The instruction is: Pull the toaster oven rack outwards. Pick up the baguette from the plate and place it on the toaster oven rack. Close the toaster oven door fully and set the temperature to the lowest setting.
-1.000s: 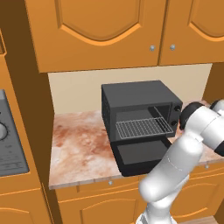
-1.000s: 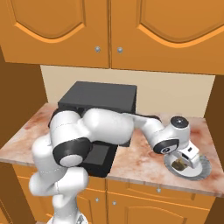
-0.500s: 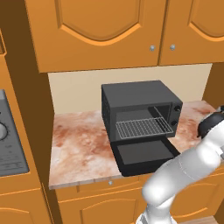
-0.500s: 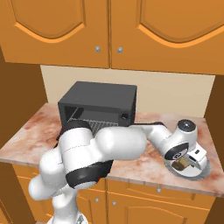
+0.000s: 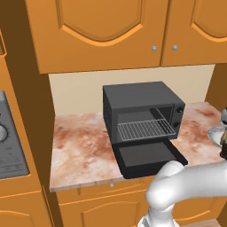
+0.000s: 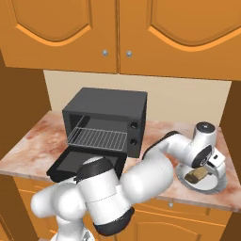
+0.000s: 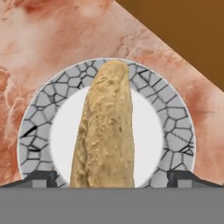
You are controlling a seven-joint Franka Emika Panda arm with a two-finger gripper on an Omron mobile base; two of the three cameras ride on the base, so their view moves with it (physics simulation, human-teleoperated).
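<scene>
The toaster oven (image 6: 104, 120) sat at the left of the marbled countertop (image 6: 33, 141), a boxy matte-black body with two small knobs down its right strip; its door (image 6: 87, 164) lay dropped flat toward me, a black flap with dark glass; the rack (image 6: 97, 138), a thin silver wire grid, stood inside the oven, bare. Further right, near the counter's end, the plate (image 7: 175, 131) rested on the reddish stone, round, white in the middle with a grey cracked-mosaic rim; on it lay the baguette (image 7: 106, 131), golden-tan, long and flattish, its crust rough and pebbled, tapering to a rounded far end that reached the patterned rim. My gripper (image 7: 112, 177) hung just above the loaf; my fingers (image 7: 41, 178) stood spread wide, one on each side of the bread, clasping nothing.
</scene>
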